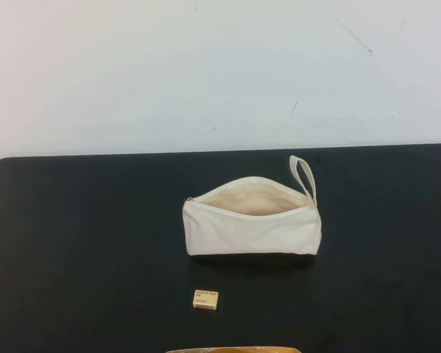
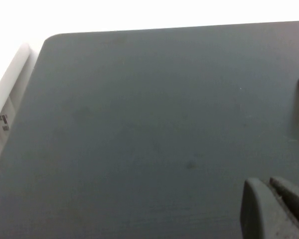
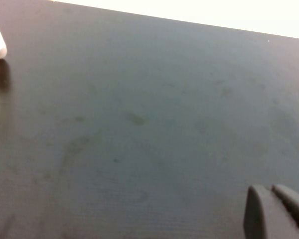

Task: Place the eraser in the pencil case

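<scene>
Both tools are out of the high view. The left tool (image 2: 275, 209) hangs above bare tabletop (image 2: 139, 124), its fingers pressed together, holding nothing. The right tool (image 3: 276, 211) does the same on its side, closed and empty. The eraser (image 1: 206, 298) lies flat near the front edge, just in front of the pencil case (image 1: 250, 232). My call: open 1 tool wide, drop straight onto that small block, pinch its sides. The case stands unzipped, mouth gaping, cream lining showing, nothing visible inside.
</scene>
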Action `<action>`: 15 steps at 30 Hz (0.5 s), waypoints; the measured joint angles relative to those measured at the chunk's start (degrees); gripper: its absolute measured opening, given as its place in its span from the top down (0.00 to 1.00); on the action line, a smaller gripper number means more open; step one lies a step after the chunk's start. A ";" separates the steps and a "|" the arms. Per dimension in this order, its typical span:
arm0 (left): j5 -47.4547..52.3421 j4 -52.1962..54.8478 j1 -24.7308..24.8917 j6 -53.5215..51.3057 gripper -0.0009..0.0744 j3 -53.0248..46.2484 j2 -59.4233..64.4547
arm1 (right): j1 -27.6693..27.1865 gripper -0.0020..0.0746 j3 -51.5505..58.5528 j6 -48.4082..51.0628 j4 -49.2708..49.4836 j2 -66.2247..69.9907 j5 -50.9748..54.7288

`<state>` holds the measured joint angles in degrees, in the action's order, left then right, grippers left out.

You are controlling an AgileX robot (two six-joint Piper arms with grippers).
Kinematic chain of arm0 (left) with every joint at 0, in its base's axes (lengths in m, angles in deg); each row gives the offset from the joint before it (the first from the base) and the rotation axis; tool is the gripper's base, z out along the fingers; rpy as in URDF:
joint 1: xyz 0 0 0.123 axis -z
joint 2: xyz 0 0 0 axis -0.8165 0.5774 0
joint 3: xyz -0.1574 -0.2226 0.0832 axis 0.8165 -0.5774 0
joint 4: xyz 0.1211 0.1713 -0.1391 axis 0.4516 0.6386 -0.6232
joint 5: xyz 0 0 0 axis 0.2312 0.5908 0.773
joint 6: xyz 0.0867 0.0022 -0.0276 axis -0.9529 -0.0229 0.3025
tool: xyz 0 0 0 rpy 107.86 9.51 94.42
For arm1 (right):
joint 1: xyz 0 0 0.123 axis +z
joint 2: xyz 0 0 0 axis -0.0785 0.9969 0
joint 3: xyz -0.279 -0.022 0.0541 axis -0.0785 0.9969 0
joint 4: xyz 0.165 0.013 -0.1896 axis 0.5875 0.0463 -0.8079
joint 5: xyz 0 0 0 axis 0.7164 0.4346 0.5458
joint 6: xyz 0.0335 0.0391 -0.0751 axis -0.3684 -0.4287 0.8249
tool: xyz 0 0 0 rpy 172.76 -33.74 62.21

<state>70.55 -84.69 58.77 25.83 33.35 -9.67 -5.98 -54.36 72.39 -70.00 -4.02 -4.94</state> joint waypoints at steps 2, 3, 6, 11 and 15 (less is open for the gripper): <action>-1.15 0.11 0.00 0.00 0.99 -0.11 0.00 | 0.00 0.97 0.00 0.00 0.00 0.00 0.00; -2.49 0.01 0.00 0.00 0.99 -0.28 0.00 | 0.00 0.98 0.00 0.00 0.00 0.00 0.00; -10.69 -0.10 0.00 0.31 0.99 -0.52 0.00 | 0.00 0.98 0.00 0.00 0.00 0.00 0.00; -29.15 -0.31 0.00 0.55 0.99 -0.52 0.00 | 0.00 0.98 0.00 0.00 0.00 0.00 0.00; -40.00 -0.53 0.00 0.86 0.99 -0.52 0.00 | 0.00 0.98 0.00 0.00 0.00 0.00 0.00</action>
<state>30.55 -85.23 58.77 26.70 32.82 -9.67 -5.98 -54.36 72.39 -70.00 -4.02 -4.94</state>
